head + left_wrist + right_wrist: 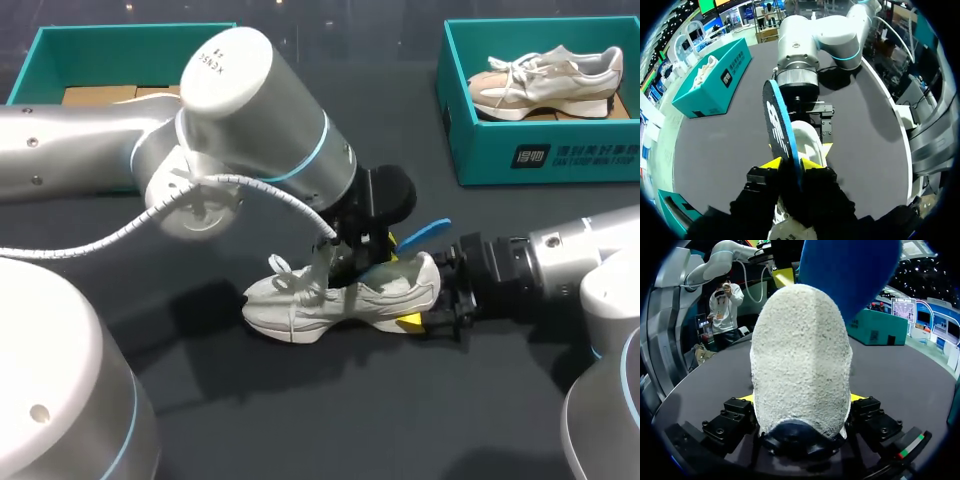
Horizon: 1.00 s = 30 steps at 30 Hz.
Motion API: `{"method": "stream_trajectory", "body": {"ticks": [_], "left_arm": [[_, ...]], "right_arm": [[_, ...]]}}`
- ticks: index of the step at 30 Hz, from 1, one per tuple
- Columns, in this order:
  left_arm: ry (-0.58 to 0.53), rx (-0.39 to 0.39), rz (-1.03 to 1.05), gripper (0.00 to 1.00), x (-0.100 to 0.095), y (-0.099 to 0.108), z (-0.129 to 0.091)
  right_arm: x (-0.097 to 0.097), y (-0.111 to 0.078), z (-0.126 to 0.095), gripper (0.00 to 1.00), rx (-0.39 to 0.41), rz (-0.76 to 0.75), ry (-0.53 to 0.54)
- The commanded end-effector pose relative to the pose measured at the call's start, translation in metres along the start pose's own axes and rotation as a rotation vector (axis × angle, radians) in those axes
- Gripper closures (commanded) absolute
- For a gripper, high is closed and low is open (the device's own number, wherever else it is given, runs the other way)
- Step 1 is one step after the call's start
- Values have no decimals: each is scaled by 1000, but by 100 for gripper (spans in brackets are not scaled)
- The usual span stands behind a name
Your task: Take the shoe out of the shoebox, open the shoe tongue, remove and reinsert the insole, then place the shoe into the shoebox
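Note:
A white knit shoe (340, 295) stands on its sole on the dark table, toe to the left. My right gripper (432, 305) comes in from the right and grips the heel (800, 365) from both sides, a yellow fingertip (856, 396) showing at each side. My left gripper (362, 255) hangs over the shoe's opening, shut on a blue-edged insole (422, 232). In the left wrist view the insole (779, 127) stands on edge between the yellow fingertips (812, 164), sticking out over the shoe (807, 140). An open teal shoebox (50, 60) sits at the back left.
A second teal shoebox (540, 155) at the back right holds another pale shoe (545, 80). My left arm's big elbow joint (250, 110) hangs over the table's middle. Dark tabletop lies bare in front of the shoe.

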<state>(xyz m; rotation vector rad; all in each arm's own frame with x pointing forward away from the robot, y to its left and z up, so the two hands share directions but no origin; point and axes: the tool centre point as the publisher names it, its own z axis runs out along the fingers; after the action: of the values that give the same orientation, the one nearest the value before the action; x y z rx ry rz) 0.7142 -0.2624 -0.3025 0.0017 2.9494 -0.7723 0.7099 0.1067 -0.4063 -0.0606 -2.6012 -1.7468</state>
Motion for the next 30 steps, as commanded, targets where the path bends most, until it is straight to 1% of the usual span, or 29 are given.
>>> {"method": "stream_trajectory", "body": {"ticks": [1,3,4,8,11,14,20,24,30], "left_arm": [[-23,19,2,51,8,6,-4],[-35,29,-5,47,8,6,-5],[-36,33,-9,46,8,6,-5],[-37,49,-19,49,8,6,-3],[-33,67,-13,48,8,7,-2],[-30,90,-1,51,8,7,0],[-39,109,3,50,7,7,5],[-38,119,5,47,8,7,8],[-59,129,26,38,12,5,11]], "right_arm": [[2,1,1,100,5,0,-3],[2,1,1,100,5,0,-3],[2,1,1,100,5,0,-3],[2,1,1,100,5,0,-3],[2,1,1,100,5,0,-3],[2,1,1,100,5,0,-3],[2,1,1,100,5,0,-3],[2,1,1,100,5,0,-3],[2,1,1,100,5,0,-3]]}}
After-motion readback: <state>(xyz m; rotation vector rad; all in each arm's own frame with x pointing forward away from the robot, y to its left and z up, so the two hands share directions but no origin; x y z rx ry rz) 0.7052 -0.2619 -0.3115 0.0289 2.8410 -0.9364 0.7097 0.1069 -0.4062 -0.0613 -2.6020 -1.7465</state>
